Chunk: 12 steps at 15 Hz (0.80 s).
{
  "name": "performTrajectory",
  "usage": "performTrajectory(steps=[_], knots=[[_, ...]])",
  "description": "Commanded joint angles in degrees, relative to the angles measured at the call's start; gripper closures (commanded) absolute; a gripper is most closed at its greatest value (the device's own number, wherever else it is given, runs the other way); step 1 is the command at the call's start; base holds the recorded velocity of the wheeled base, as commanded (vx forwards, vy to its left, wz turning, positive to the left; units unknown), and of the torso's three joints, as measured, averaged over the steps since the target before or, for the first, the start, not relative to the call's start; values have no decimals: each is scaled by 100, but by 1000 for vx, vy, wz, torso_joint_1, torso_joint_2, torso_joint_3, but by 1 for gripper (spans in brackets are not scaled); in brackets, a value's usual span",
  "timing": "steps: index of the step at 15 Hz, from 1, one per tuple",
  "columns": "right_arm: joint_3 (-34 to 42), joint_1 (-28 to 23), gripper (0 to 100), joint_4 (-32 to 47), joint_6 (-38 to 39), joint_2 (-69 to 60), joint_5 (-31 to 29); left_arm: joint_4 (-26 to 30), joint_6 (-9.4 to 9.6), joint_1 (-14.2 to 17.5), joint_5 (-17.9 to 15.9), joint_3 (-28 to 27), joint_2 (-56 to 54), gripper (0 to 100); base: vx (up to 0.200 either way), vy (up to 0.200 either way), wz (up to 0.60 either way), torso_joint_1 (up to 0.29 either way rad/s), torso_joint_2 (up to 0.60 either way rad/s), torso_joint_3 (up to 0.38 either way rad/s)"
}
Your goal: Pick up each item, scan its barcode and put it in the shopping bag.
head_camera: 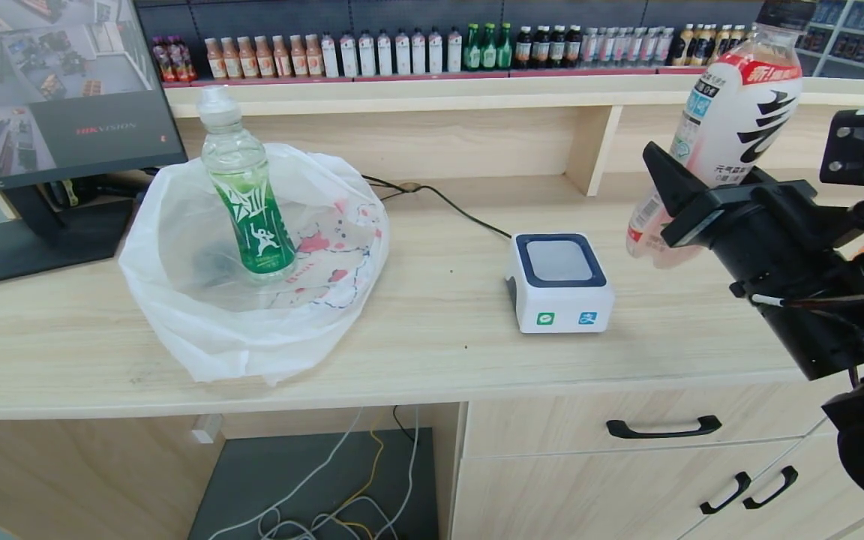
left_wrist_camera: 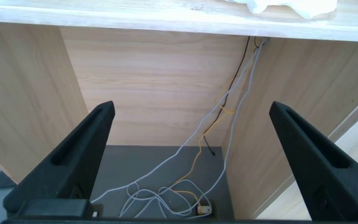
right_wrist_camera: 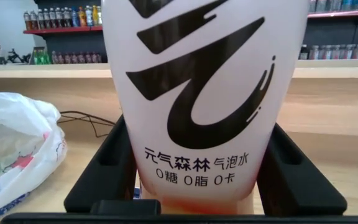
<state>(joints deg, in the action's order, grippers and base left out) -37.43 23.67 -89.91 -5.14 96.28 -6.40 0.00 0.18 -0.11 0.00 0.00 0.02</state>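
**Right gripper clamped on pale bottle, left gripper apart under the counter**

At the left, the left gripper (left_wrist_camera: pixel 191 118) is below the counter (head_camera: pixel 439 352) edge with its jaws spread wide and nothing between them. It faces the open recess where loose cables (left_wrist_camera: pixel 166 196) lie on the floor.

On the counter top, left of centre, the shopping bag (head_camera: pixel 177 300) lies open. A green bottle (head_camera: pixel 250 210) stands upright inside it, its foot seen through the bag's open mouth.

Right of centre, the scanner (head_camera: pixel 559 281) sits well apart from the bag, its window facing up.

At the right, the right gripper (head_camera: pixel 691 199) is closed on a pale bottle (head_camera: pixel 732 112), one finger on each side of its lower body. It holds the bottle raised above the counter, tilted, to the right of the scanner. The far finger is hidden behind the bottle, the gripper hides part of its base, and the picture edge cuts its cap. In the right wrist view the pale bottle (right_wrist_camera: pixel 204 93) sits between the two black fingers (right_wrist_camera: pixel 101 171), its top and bottom out of frame.
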Motion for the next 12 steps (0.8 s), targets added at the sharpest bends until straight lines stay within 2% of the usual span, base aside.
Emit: performTrajectory(steps=[1, 5, 12], knots=[[-46, 23, 100, -9, -13, 66, 7, 0, -1, 2, 0, 0, -2, 0, 0, 0, 0, 0, 0, 0], [-248, -82, 100, -9, 22, 110, 7, 0, -18, 2, 0, 0, -2, 0, 0, 0, 0, 0, 0, 0], [-547, -109, 100, -9, 49, 339, 7, 0, -27, 2, 0, 0, -2, 0, 0, 200, 0, 4, 1, 1]])
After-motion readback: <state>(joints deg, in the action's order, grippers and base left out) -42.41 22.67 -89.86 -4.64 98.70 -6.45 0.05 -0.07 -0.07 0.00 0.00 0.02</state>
